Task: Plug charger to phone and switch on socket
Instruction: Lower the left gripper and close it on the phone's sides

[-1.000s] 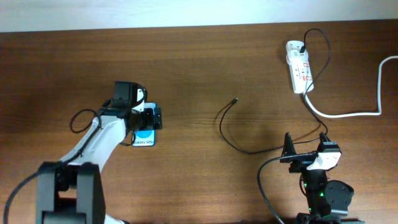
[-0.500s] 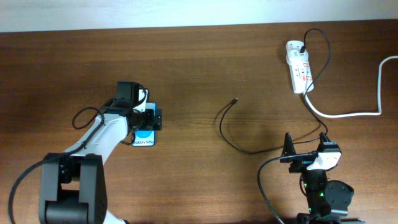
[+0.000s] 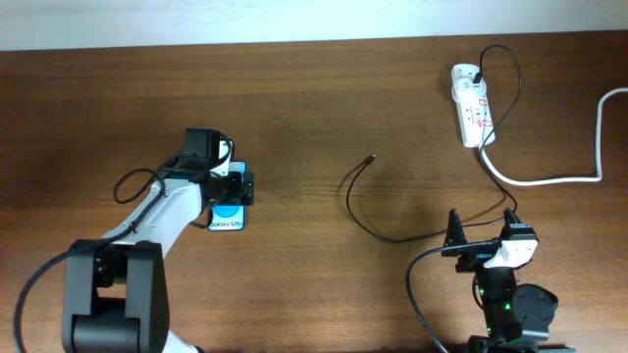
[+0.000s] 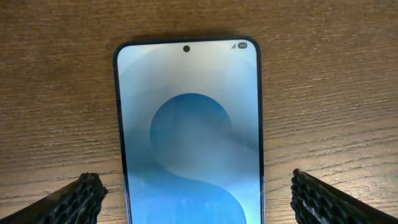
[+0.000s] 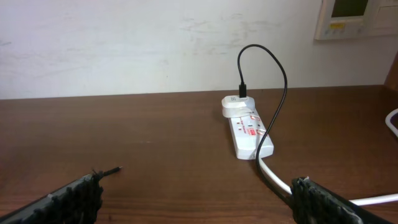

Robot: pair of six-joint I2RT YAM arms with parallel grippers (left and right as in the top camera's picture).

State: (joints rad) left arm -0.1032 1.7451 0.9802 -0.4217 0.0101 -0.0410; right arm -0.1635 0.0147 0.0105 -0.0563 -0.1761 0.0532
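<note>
Settling over the phone [image 4: 189,130], left gripper [image 4: 200,194] is still sinking slowly, jaws wide either side, so a grab looks next; right gripper [image 5: 199,196] parked open; charger [image 3: 370,158] tip loose between the arms, socket [image 3: 472,106] untouched.

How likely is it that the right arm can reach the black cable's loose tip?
Probably yes. The right pincer is open and empty, and the cable tip lies loose on the table ahead and to its left, nothing standing between them. Whether the arm stretches that far is unclear.
</note>
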